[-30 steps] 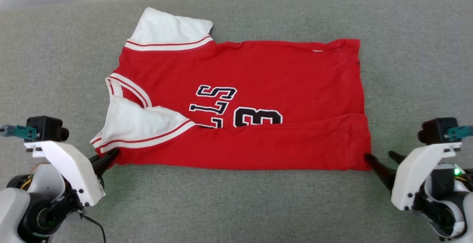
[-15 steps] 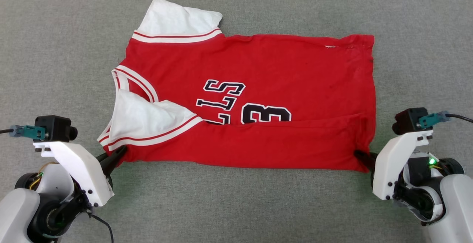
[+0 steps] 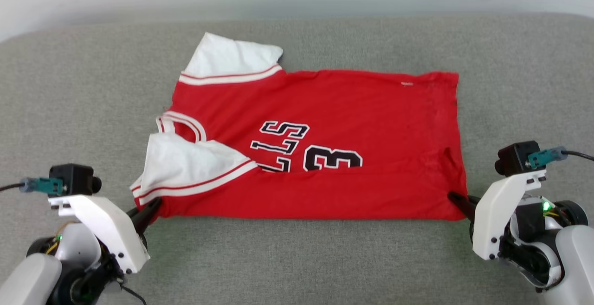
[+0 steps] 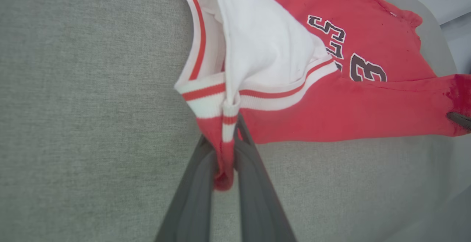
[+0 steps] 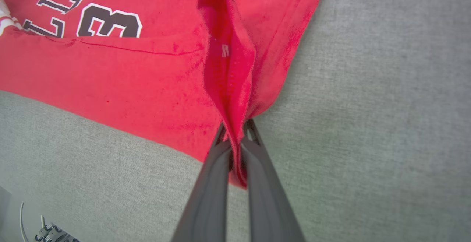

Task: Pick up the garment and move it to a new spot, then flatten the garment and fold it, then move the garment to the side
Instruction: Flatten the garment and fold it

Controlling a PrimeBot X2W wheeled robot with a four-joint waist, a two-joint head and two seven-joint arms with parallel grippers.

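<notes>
We find the left claw (image 3: 155, 203) clamped on ribbed sleeve trim of the red garment (image 3: 348, 110), the right claw (image 3: 452, 197) clamped on its hem

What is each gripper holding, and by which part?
Both hold the garment: left gripper pinches its near sleeve-trim corner, right gripper its near hem corner.

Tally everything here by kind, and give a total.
Red jersey-style shirt with white sleeves: 1
Dark two-fingered grippers: 2 (left gripper, right gripper)
Grey fabric surface: 1
Total: 4
</notes>
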